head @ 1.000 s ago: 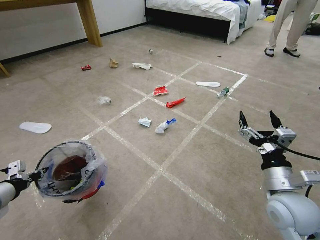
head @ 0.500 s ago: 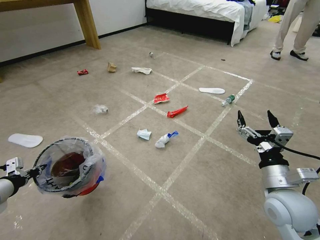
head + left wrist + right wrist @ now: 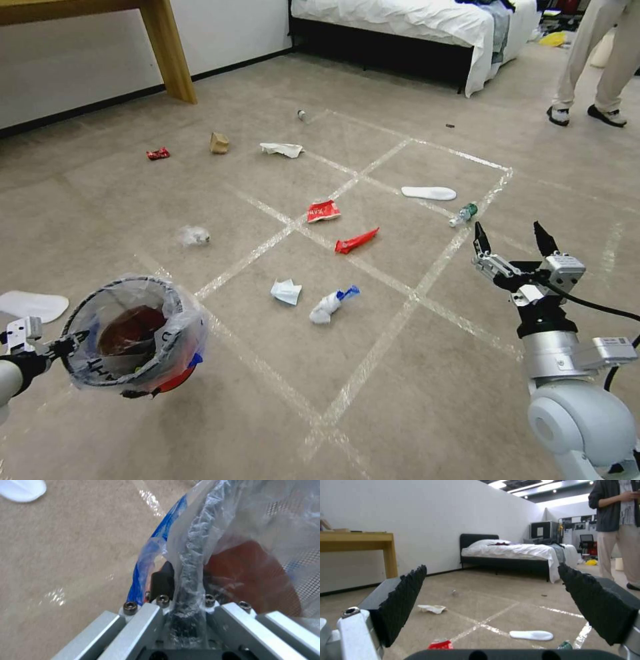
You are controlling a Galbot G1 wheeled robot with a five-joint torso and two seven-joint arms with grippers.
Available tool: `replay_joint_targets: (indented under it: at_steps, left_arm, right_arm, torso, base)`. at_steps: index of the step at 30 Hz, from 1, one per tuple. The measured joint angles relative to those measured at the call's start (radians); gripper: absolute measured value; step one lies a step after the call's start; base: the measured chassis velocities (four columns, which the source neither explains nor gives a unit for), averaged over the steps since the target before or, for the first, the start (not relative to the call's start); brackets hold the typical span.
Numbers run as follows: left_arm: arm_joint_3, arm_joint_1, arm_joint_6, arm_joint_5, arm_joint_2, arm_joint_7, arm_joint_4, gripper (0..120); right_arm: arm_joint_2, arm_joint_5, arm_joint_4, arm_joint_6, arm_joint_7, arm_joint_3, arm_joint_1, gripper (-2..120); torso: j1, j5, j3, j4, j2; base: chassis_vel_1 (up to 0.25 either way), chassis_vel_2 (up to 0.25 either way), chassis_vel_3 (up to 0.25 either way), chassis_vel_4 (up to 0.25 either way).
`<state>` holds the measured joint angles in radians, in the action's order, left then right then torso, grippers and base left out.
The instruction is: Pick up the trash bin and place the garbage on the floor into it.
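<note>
One trash bin (image 3: 133, 337) hangs above the floor (image 3: 427, 373). Eleven pieces of garbage lie on the carpet. Three are red: a small crumpled wrapper (image 3: 158, 154) far off, a flat snack wrapper (image 3: 323, 211) and a long twisted wrapper (image 3: 357, 241). Three are white tissues: one spread out (image 3: 282, 149), one folded (image 3: 286, 291), and one rolled with a blue end (image 3: 331, 304). There is one tan paper packet (image 3: 219, 143), one wad of clear plastic (image 3: 193, 235), and one small green-capped bottle (image 3: 463, 215). Two further tiny objects (image 3: 302, 115) near the bed are too small to identify. Two white shoe insoles (image 3: 429, 193) (image 3: 32, 305) lie flat. Two grippers are in view, the left gripper (image 3: 63, 346) and the right gripper (image 3: 512, 241).
</note>
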<state>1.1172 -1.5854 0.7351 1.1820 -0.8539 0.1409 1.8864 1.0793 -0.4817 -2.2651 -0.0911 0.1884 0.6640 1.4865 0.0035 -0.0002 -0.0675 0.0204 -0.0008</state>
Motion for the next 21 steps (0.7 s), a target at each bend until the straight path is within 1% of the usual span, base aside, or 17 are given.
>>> replay_joint_targets:
  at_steps: [7,10,14,21]
  left_arm:
    - [0.015,-0.014,0.0,0.001,-0.006,-0.002,0.01,1]
    - [0.016,-0.018,0.0,0.0,-0.01,-0.004,0.01,1]
    - [0.018,-0.02,0.0,-0.002,-0.012,-0.006,0.01,1]
    - [0.02,-0.015,0.0,-0.003,-0.012,-0.008,0.006,1]
  right_arm:
    - [-0.002,0.0,-0.005,0.0,0.001,0.001,0.005,100]
    - [-0.002,0.0,-0.005,0.0,0.001,-0.002,0.004,100]
    - [-0.002,0.0,-0.003,0.0,0.003,-0.006,0.001,100]
    - [-0.007,-0.001,0.007,0.006,0.011,-0.017,-0.012,100]
  torso:
    - [0.0,0.0002,0.0,-0.0001,0.0]
    - [0.0,-0.0003,0.0,0.0,0.0]
    - [0.0,0.0,0.0,-0.0001,0.0]
    - [0.0,0.0,0.0,0.0,0.0]
  base:
    - [-0.15,0.16,0.163,-0.154]
    - [-0.167,0.155,0.172,-0.151]
    - [-0.169,0.158,0.167,-0.16]
    - [-0.117,0.127,0.116,-0.121]
